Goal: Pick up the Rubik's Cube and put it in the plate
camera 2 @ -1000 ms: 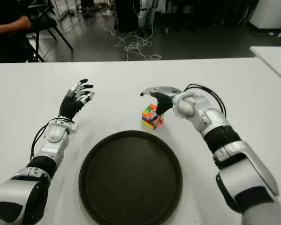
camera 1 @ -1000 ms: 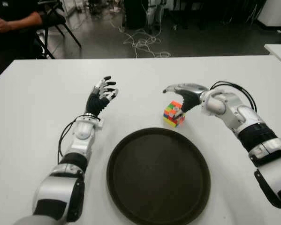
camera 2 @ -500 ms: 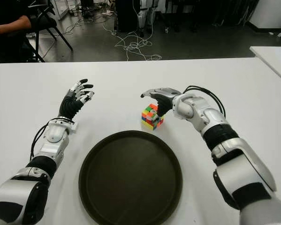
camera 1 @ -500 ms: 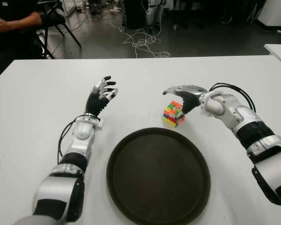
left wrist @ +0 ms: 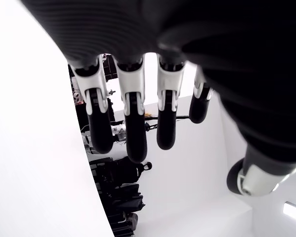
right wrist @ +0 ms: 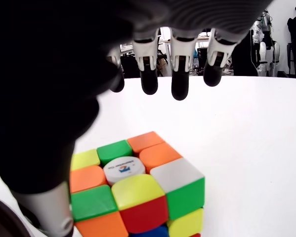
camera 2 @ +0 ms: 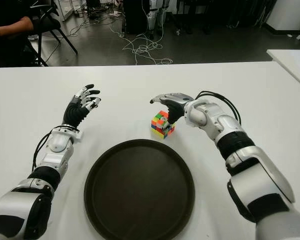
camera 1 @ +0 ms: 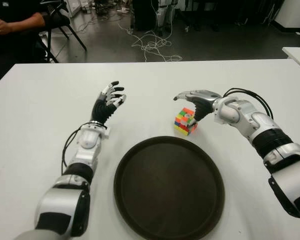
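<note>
Just right of frame centre, the Rubik's Cube point(camera 1: 185, 121) sat on the white table point(camera 1: 39, 110) beyond the dark plate point(camera 1: 169, 187), directly beneath the right hand point(camera 1: 196, 102), whose fingers point(right wrist: 180, 74) arched open, grasping nothing, while the left hand point(camera 1: 107, 104) hovered spread and empty mid-left.

Right hand point(camera 1: 196, 102) edged slightly farther from the robot over the Rubik's Cube point(camera 1: 185, 121), forearm drawn in a touch

multicoloured Rubik's Cube point(camera 1: 185, 121), dark brown plate point(camera 1: 169, 187), white table point(camera 1: 34, 115)
</note>
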Robot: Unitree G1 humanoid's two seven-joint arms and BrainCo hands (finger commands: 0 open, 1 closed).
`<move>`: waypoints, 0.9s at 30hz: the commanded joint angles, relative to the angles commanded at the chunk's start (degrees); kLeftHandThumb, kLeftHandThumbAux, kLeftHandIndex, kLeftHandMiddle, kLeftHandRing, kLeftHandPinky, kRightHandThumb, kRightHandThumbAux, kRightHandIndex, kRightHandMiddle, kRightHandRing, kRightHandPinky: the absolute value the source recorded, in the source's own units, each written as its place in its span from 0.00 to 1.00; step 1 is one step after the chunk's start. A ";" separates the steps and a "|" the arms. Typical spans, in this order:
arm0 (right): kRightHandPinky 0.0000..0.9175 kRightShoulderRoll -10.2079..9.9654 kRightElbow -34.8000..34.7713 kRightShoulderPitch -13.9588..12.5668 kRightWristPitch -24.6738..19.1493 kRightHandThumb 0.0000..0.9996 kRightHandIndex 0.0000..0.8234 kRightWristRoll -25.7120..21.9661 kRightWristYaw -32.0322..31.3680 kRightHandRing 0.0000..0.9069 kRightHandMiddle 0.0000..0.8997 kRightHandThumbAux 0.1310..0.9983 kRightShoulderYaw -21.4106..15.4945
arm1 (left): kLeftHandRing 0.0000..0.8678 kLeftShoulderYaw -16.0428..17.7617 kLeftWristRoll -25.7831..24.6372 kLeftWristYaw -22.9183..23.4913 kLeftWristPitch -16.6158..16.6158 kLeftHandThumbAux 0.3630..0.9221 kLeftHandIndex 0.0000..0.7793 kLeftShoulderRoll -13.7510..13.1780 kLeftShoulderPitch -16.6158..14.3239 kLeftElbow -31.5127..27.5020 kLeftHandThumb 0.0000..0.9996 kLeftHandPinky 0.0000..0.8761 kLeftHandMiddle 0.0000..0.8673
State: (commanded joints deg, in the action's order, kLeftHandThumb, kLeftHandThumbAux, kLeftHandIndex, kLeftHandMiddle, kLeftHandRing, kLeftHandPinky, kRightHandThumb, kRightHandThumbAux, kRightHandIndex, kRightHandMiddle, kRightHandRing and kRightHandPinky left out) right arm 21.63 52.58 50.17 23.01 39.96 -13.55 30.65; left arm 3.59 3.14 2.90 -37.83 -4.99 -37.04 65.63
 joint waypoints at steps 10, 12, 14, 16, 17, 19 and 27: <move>0.13 -1.04 2.80 0.72 -0.76 0.00 0.08 0.49 0.34 0.15 0.16 0.72 1.01 | 0.33 -0.34 0.54 -0.28 0.17 0.42 0.20 -0.18 -0.17 0.12 0.10 0.35 0.29; 0.14 -1.29 3.26 0.86 -0.96 0.00 0.08 0.63 0.31 0.16 0.16 0.72 1.22 | 0.33 -0.33 0.52 -0.32 0.20 0.43 0.20 -0.16 -0.19 0.12 0.09 0.35 0.28; 0.15 -1.59 3.78 0.90 -1.07 0.00 0.08 0.80 0.44 0.16 0.16 0.72 1.47 | 0.33 -0.32 0.50 -0.35 0.22 0.43 0.20 -0.13 -0.20 0.14 0.09 0.35 0.28; 0.15 -1.92 4.49 0.95 -1.03 0.00 0.08 0.95 0.57 0.16 0.16 0.73 1.75 | 0.33 -0.29 0.48 -0.41 0.23 0.43 0.20 -0.10 -0.19 0.14 0.09 0.35 0.28; 0.15 -2.04 4.82 0.99 -0.95 0.00 0.08 0.97 0.61 0.16 0.16 0.73 1.87 | 0.33 -0.28 0.47 -0.43 0.23 0.43 0.20 -0.09 -0.19 0.14 0.09 0.36 0.28; 0.16 -2.14 5.40 1.14 -0.61 0.00 0.08 0.87 0.56 0.17 0.17 0.73 2.00 | 0.33 -0.26 0.46 -0.52 0.20 0.43 0.20 -0.05 -0.17 0.11 0.09 0.36 0.28; 0.16 -3.46 9.06 1.72 -0.52 0.00 0.09 1.35 1.62 0.17 0.17 0.73 3.36 | 0.33 -0.23 0.45 -1.09 0.47 0.43 0.21 0.19 -0.09 -0.10 0.09 0.36 0.29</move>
State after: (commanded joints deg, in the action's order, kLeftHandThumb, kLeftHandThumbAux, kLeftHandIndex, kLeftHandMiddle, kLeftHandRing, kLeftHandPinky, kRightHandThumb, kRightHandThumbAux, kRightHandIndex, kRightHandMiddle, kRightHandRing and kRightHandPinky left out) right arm 18.17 61.64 51.88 22.49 41.30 -11.93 34.00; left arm 3.36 3.58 1.81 -37.36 -4.80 -37.12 65.54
